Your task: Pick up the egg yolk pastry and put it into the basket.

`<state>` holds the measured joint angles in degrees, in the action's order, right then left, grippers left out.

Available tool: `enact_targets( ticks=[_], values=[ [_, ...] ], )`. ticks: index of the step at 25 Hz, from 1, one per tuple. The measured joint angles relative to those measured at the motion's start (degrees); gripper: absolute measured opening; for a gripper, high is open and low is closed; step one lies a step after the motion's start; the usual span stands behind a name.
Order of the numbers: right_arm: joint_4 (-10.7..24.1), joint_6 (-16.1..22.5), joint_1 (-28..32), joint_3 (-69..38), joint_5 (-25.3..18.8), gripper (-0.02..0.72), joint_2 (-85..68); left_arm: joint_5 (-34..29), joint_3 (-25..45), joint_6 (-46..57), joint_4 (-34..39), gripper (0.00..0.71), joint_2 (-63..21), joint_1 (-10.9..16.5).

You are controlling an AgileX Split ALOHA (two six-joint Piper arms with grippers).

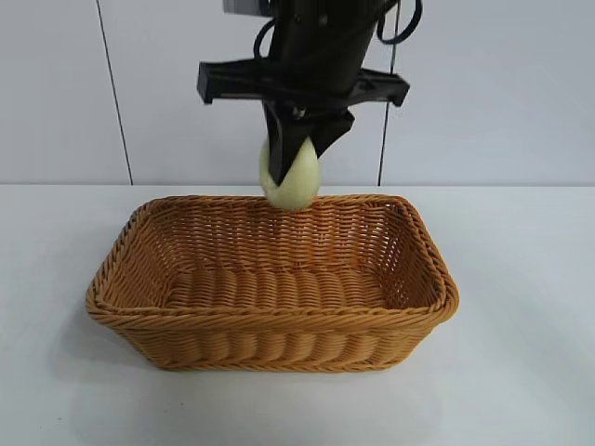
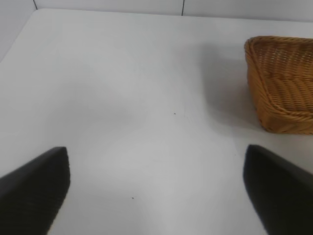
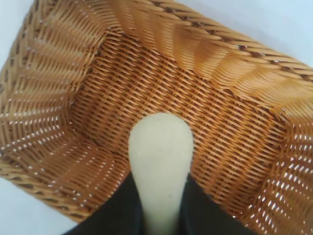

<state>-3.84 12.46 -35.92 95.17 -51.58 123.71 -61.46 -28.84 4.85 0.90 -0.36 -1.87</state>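
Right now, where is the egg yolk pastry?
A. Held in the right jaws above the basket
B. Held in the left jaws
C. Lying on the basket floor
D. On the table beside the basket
A: the egg yolk pastry hangs clamped in the right gripper, over the basket, not yet touching its floor.

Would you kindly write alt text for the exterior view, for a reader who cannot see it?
The right gripper, pointing down, holds the egg yolk pastry on edge between its fingers, just above the far rim of the basket. The orange-brown wicker basket sits on a white table and holds nothing yet.
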Motion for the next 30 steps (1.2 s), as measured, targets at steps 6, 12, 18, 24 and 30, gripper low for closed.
enact_targets(
  ticks=[6, 12, 18, 24, 30],
  values=[
    [-0.84, 0.00, -0.05, 0.00, 0.06, 0.127, 3.11, 0.00, 0.00, 0.00, 0.00, 0.692, 0.00, 0.00],
    [-0.85, -0.79, -0.16, 0.42, -1.08, 0.591, 3.11, 0.00, 0.00, 0.00, 0.00, 0.692, 0.00, 0.00],
    [0.36, -1.54, -0.50, 8.47, -10.16, 0.688, 2.80, 0.00, 0.00, 0.00, 0.09, 0.692, 0.00, 0.00],
    [5.13, -0.79, 0.40, 21.69, -17.17, 0.691, 1.44, 0.00, 0.00, 0.00, 0.16, 0.692, 0.00, 0.00],
    [6.72, 1.48, 5.05, 26.60, -17.61, 0.695, 0.93, 0.00, 0.00, 0.00, 0.16, 0.692, -0.05, 0.00]
  ],
)
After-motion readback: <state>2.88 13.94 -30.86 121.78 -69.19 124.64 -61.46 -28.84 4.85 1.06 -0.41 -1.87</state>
